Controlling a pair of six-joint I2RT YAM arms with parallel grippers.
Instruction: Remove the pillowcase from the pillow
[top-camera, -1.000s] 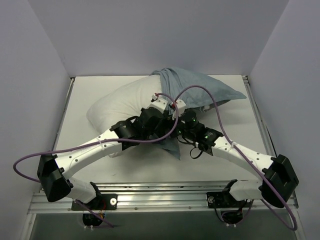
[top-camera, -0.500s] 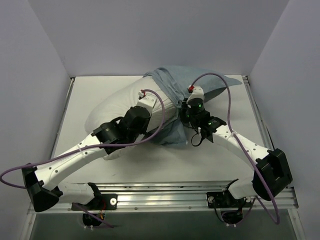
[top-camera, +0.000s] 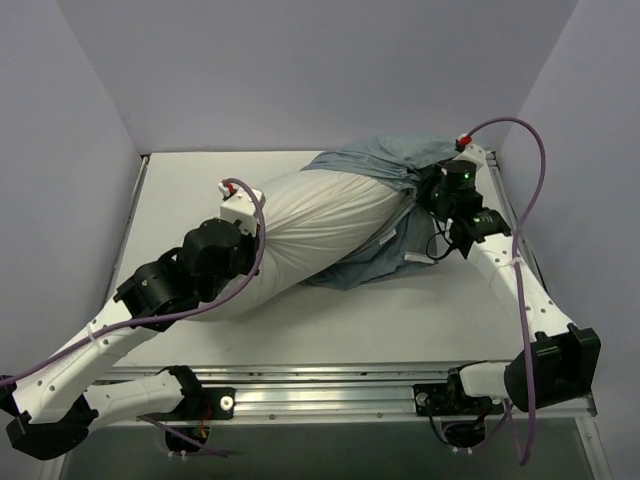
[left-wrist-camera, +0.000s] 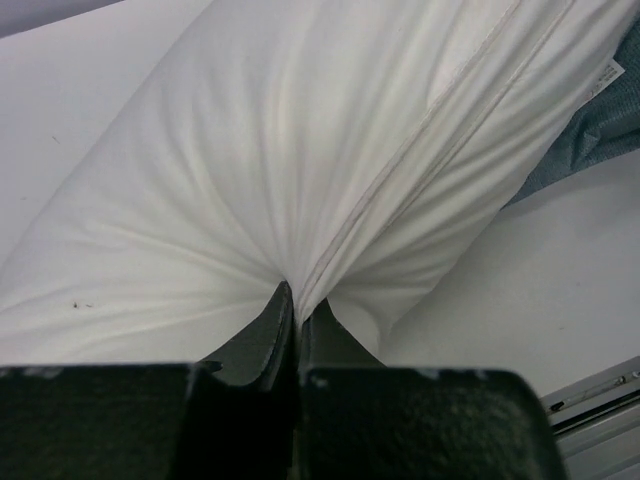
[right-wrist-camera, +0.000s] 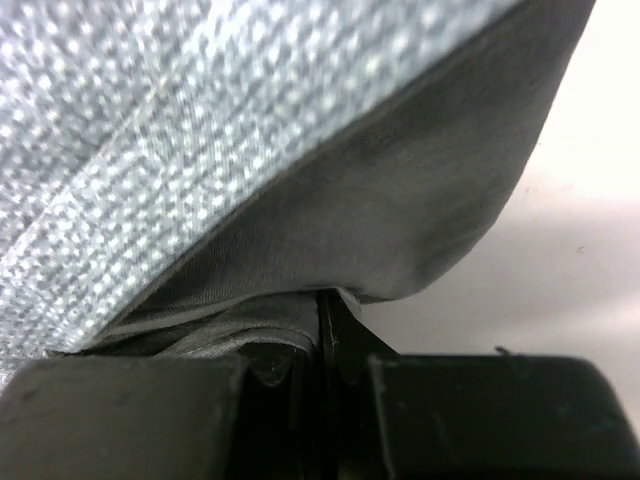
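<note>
The white pillow (top-camera: 315, 215) lies stretched across the table, its right end still inside the blue-grey pillowcase (top-camera: 385, 165). The cloth bunches round that end and trails beneath it. My left gripper (top-camera: 258, 232) is shut on a pinch of the pillow's left end. In the left wrist view the fabric of the pillow (left-wrist-camera: 300, 150) fans out from the closed left gripper (left-wrist-camera: 295, 300), with a white tag (left-wrist-camera: 607, 75) and a bit of pillowcase (left-wrist-camera: 590, 130) at the right. My right gripper (top-camera: 425, 190) is shut on the pillowcase's bunched edge. The right wrist view shows the pillowcase (right-wrist-camera: 250, 150) clamped in the right gripper (right-wrist-camera: 322, 300).
White walls close in the table on the left, back and right. A metal rail (top-camera: 330, 385) runs along the near edge and another (top-camera: 505, 200) along the right side, close to my right arm. Purple cables (top-camera: 520, 130) loop off both wrists.
My right gripper has shut on the pillowcase and pulled it back to the right. My left gripper has dragged the pillow left. More white pillow now shows.
</note>
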